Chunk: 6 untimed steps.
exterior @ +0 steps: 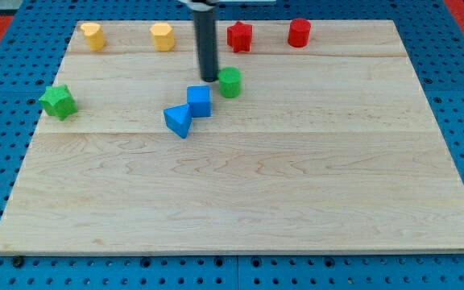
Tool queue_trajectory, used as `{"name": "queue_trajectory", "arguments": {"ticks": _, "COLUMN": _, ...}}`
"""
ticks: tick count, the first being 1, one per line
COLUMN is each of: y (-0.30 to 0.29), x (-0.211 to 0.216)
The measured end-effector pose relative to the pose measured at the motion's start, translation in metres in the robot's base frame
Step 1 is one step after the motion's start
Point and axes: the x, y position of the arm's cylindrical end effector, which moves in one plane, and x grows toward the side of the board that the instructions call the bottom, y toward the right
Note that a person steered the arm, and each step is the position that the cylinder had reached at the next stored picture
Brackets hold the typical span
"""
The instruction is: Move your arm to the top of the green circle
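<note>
- Right now my tip (209, 79) sits a little above the frame's centre, just beside the green circle (229, 82) on its left; whether the two touch, I cannot tell.
- Being a bare rod, it has nothing to open or close and holds nothing; it can only push.
- That green circle, the task's target, lies upper centre of the frame, right of the rod and below the red star (239, 36).
- I judge the move unfinished: the tip is at the circle's left flank rather than above it, so it would need to go round toward the frame's top without nudging the block.
- Just below the tip a blue cube (200, 101) stands, with a blue triangular block (179, 120) touching or nearly touching it at lower left; both are close enough to be bumped.
- Along the upper edge of the wooden board (296, 201) sit two yellow blocks (93, 35) (162, 36), the red star and a red cylinder (299, 32).
- Far left, a green star (58, 101) lies well apart from everything.
</note>
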Motion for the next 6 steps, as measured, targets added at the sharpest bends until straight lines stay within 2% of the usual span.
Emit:
{"name": "queue_trajectory", "arguments": {"ticks": 2, "y": 0.123, "x": 0.024}}
{"name": "queue_trajectory", "arguments": {"ticks": 4, "y": 0.158, "x": 0.044}}
{"name": "queue_trajectory", "arguments": {"ticks": 5, "y": 0.174, "x": 0.012}}
{"name": "queue_trajectory", "arguments": {"ticks": 6, "y": 0.156, "x": -0.022}}
